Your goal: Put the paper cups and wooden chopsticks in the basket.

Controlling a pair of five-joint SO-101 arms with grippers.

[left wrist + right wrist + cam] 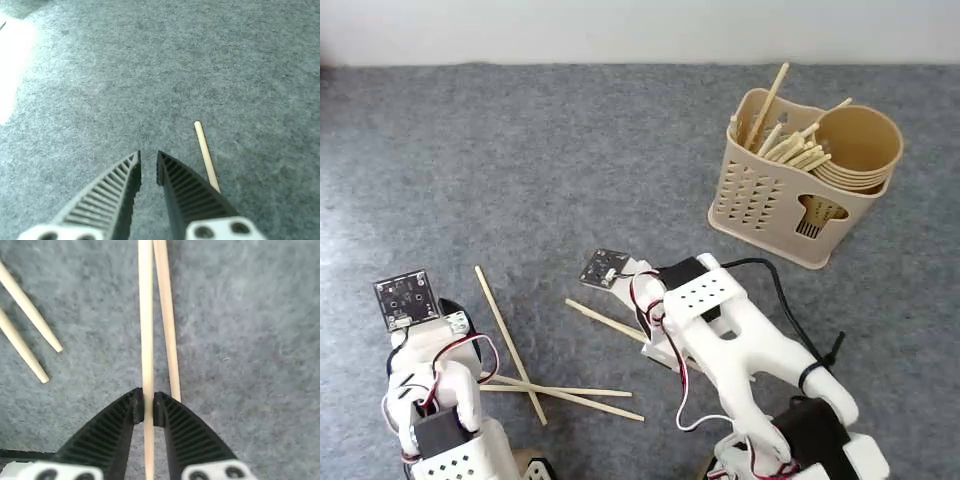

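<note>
**One chopstick (145, 315) clamped in the right gripper (145, 407)**

Jaws of the right gripper pressed shut on the chopstick, shaft running straight out past the tips. A second chopstick (167, 315) on the carpet (250, 340), just beside the clamped one and nearly parallel, passing alongside one finger. Ends of two more chopsticks (32, 310) off to the opposite side, clear of the jaws. At the left gripper (148, 160): jaws parted by a narrow gap, nothing held; a stray chopstick (206, 155) just beside one finger. Well apart from both grippers, the basket (760, 195), already loaded with stacked cups (860, 140) and a bundle of chopsticks (795, 150).
</note>
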